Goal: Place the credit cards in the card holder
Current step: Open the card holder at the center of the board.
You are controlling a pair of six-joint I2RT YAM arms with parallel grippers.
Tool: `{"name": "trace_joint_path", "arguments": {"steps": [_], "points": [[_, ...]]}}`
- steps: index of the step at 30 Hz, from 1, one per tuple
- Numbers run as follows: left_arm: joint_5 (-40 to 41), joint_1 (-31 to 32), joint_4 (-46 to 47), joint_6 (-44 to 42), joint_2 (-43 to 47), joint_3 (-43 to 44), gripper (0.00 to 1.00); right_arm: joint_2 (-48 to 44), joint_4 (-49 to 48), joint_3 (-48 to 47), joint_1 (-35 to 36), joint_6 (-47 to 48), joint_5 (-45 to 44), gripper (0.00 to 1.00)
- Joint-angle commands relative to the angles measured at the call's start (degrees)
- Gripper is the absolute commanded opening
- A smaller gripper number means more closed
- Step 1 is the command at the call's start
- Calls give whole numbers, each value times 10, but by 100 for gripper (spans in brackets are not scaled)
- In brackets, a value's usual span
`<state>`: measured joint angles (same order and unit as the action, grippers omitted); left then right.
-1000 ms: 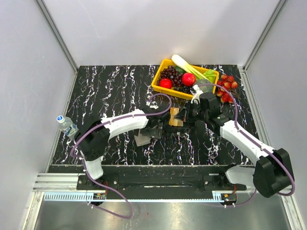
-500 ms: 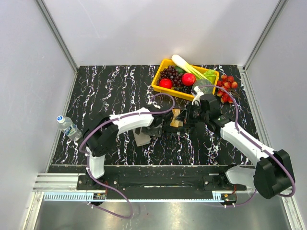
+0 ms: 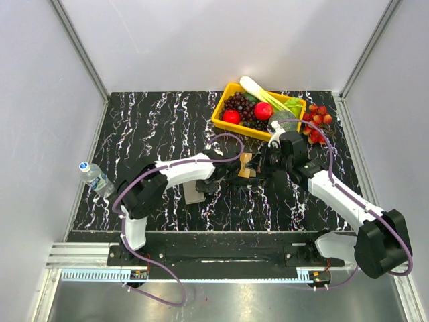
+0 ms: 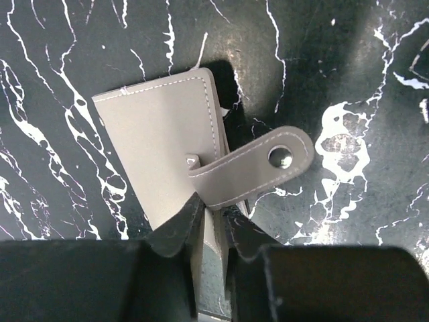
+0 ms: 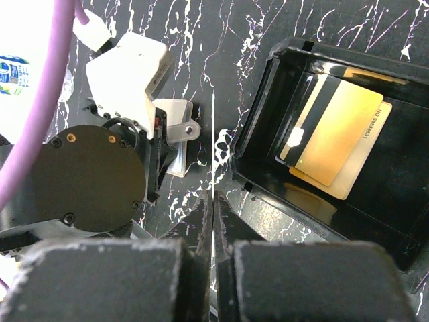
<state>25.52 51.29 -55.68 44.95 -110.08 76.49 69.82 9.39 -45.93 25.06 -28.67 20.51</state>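
The grey card holder [image 4: 161, 141] lies on the black marble table with its snap strap [image 4: 268, 161] flipped open to the right. My left gripper [image 4: 213, 218] is shut on the holder's near edge. From above, the holder [image 3: 192, 194] sits just left of that gripper [image 3: 216, 180]. My right gripper [image 5: 214, 201] is shut on a thin credit card [image 5: 213, 134] seen edge-on, pointing towards the card holder [image 5: 177, 157]. Yellow and tan credit cards [image 5: 342, 127] lie in the black tray [image 5: 268, 100] to its right.
A yellow basket [image 3: 222, 119] of fruit and vegetables stands at the back, with red berries [image 3: 316, 124] beside it. A water bottle [image 3: 94, 176] stands at the table's left edge. The two grippers are close together mid-table, with the black tray [image 3: 244, 176] beside the right one.
My left gripper has moved slightly down and closed onto the card holder's edge. The right arm with its card has barely moved.
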Motion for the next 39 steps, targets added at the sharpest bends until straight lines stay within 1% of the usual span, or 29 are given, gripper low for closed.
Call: {"name": "trace_joint_path", "arguments": {"steps": [1,2,4,7,11,15,17,19,20,21,26,29,30,33,39], "points": [[13,-1,11,-1,34,-5,8,-8,-12,4,-5,9,1,0],[10,-1,14,-3,43,-6,1,-7,-11,4,-5,9,1,0],[-2,-1,35,-7,71,-11,0,-5,-11,5,-5,7,1,0],[-34,-2,81,-9,135,-32,0,-2,-11,4,-6,5,7,0],[-91,-18,167,-4,225,-89,0,7,-17,1,-6,-3,29,0],[-116,-44,249,7,284,-193,0,22,-37,-1,-5,-17,62,0],[-121,-55,290,27,318,-250,0,35,-46,-5,-5,-24,79,0],[-160,-67,365,40,347,-316,0,49,-53,-10,-5,-33,90,0],[-172,-79,377,47,348,-337,0,57,-60,-13,-4,-37,95,0],[-180,-85,386,48,342,-349,0,65,-63,-19,-4,-40,102,0],[-179,-87,401,32,334,-354,0,113,-81,-48,24,-62,116,0],[-172,-92,399,31,337,-354,0,142,-89,-64,47,-76,106,0],[-173,-94,402,31,337,-357,0,150,-108,-66,52,-87,98,0],[-182,-96,408,28,336,-360,0,183,-114,-75,66,-97,81,0],[-179,-106,392,28,351,-368,0,236,-140,-74,72,-110,94,0]]}}
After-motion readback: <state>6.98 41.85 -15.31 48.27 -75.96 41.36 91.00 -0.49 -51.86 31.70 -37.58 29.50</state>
